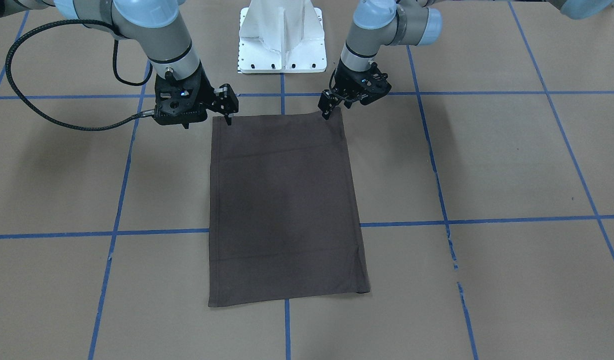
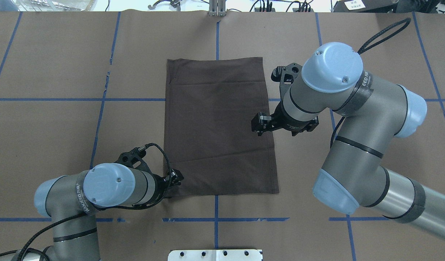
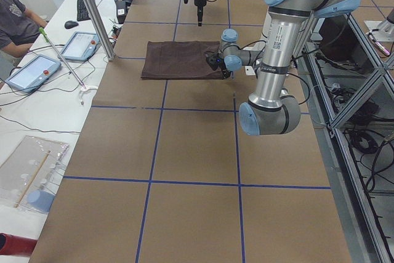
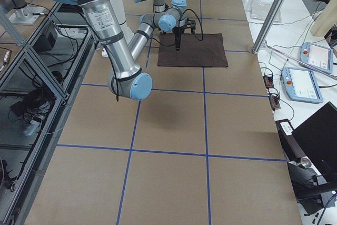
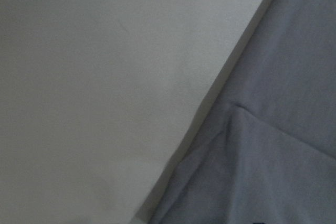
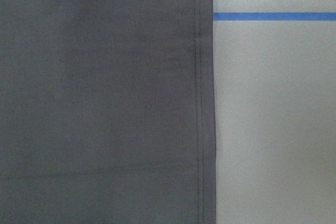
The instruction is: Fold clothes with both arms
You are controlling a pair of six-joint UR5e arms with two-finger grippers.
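The dark brown T-shirt (image 1: 287,210) lies flat on the brown table, folded into a tall rectangle; collar, logo and tags are hidden. It also shows in the overhead view (image 2: 219,127). My left gripper (image 1: 326,114) is low at the shirt's near left corner (image 2: 177,176), fingers wide apart and starting to close; I cannot tell whether cloth is pinched yet. The left wrist view shows only the shirt's edge (image 5: 283,129) with a small fold, very close. My right gripper (image 1: 229,119) is open, empty and raised over the shirt's right edge (image 2: 258,126). The right wrist view shows the stitched hem (image 6: 202,103) from above.
The white bolted pedestal (image 1: 282,45) stands at the robot's side of the table. Blue tape lines (image 1: 117,200) grid the brown surface. A side desk with tablets (image 3: 37,69), a seated person (image 3: 15,16) and a metal pole (image 3: 92,13) lie beyond the table's far edge.
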